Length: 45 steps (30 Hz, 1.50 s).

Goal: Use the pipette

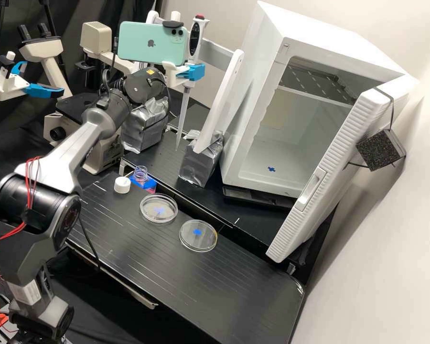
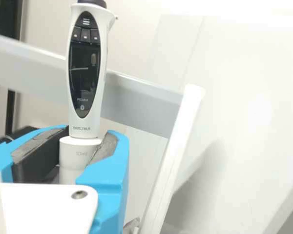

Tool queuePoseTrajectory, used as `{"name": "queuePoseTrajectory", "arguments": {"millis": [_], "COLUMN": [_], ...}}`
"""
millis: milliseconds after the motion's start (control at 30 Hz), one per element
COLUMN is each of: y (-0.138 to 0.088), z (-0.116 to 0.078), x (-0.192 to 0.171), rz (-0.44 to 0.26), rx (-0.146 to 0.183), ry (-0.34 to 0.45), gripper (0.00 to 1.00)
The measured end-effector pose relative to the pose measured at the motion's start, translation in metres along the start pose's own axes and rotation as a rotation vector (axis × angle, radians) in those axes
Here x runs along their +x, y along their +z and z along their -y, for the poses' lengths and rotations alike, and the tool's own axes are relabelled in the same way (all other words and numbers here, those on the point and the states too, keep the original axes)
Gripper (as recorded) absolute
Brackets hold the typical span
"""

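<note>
Tool (image 1: 191, 74) is clamped on the pipette (image 1: 194, 40), blue fingers either side of its white collar. Pipette's a smooth, pale, slim-waisted body, held near upright above the rear black platform, long translucent tip (image 1: 183, 112) tapering down out of the tool, body sticking up above it. It's between two blocks wrapped in crinkled silver tape (image 1: 145, 126) (image 1: 200, 165), with a smooth white slanted panel (image 1: 222, 102) just beside.

Wrist view: rough grey patches on the fingers of the tool (image 2: 80, 158), glossy dark oval display (image 2: 84, 73) on the pipette, three small buttons (image 2: 85, 35) on it.

High view: black surface (image 1: 143, 253) with fine parallel lines. On it, two clear, shallow round dishes (image 1: 158, 209) (image 1: 198, 235), set apart, blue marks showing through. Open clear bottle (image 1: 140, 174) by a blue holder (image 1: 149, 184), white cap (image 1: 122, 185) next to it. White cabinet (image 1: 260, 95) behind, ribbed door (image 1: 329, 172) open.
</note>
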Motion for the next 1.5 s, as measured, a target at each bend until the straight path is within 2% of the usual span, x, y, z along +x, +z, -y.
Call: {"name": "queuePoseTrajectory", "arguments": {"millis": [233, 367, 667, 933, 1133, 1300, 1333, 1500], "y": [-0.007, -0.01, -0.015, -0.016, -0.019, -0.021, -0.022, -0.024], "z": [-0.005, -0.002, 0.011, 0.021, 0.027, 0.035, 0.037, 0.038], "x": [0.0, 0.004, 0.021, 0.026, 0.028, 0.033, 0.033, 0.034], "rz": [-0.039, -0.038, -0.016, 0.007, 0.016, 0.018, 0.016, 0.016], "rx": [0.05, 0.062, 0.059, 0.021, 0.018, 0.002, 0.002, 0.005], "ry": [-0.031, -0.049, -0.1, -0.129, -0.139, -0.146, -0.147, -0.136], "gripper": [0.0, 0.0, 0.0, 0.0, 0.0, 0.0, 1.0, 1.0]}}
